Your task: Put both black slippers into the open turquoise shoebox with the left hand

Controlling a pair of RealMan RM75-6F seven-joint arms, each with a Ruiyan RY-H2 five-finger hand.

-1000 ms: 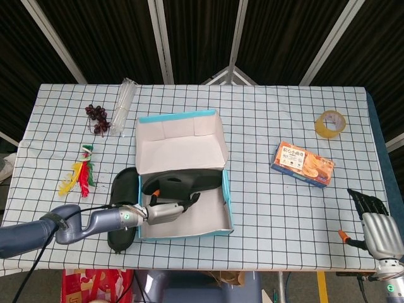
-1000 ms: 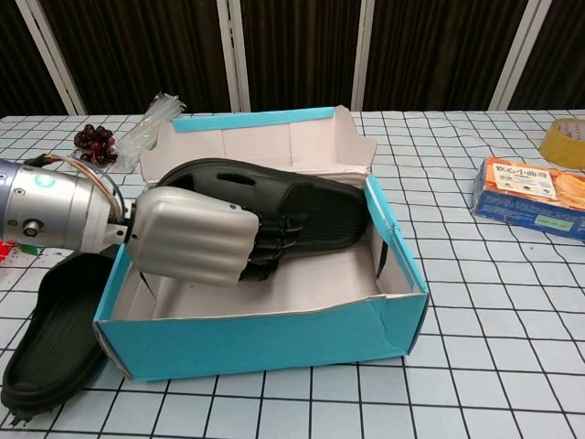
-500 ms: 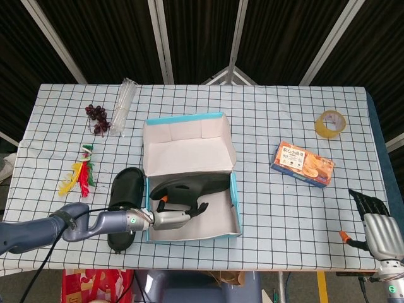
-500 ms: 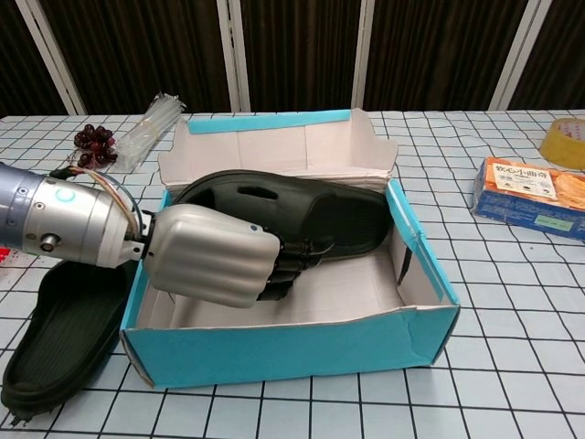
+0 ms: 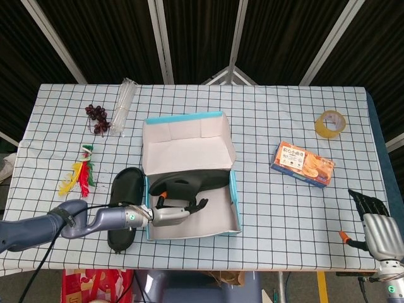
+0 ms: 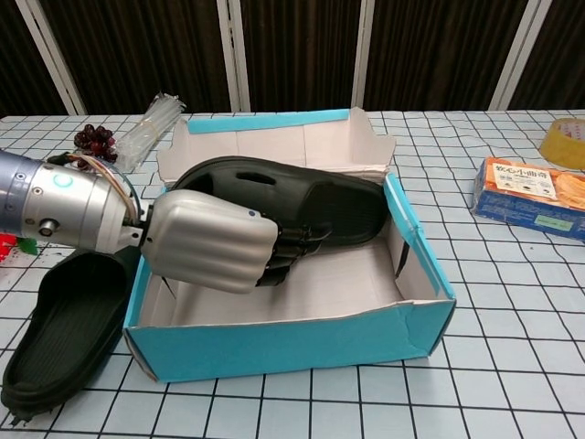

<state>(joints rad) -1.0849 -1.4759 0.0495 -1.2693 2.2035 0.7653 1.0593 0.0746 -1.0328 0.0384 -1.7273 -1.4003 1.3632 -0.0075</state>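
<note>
shoebox [image 6: 302,343] first: the turquoise box sits open on the checked table [image 5: 284,208], lid flap standing at its far side. its near wall looks light, so a push from the forearm could shove it sideways or crumple it. one black slipper [image 6: 311,197] lies propped inside, toe resting up on the right wall instead of flat; if released carelessly it could tip over the rim. the left hand [image 6: 215,242] is curled over that slipper's heel end, fingers [image 6: 292,247] bent against it, apparently gripping. the second slipper [image 6: 59,334] lies right side up on the table just left of the box. the right hand [image 5: 379,230] hangs idle, fingers loosely apart, holding nothing.
</note>
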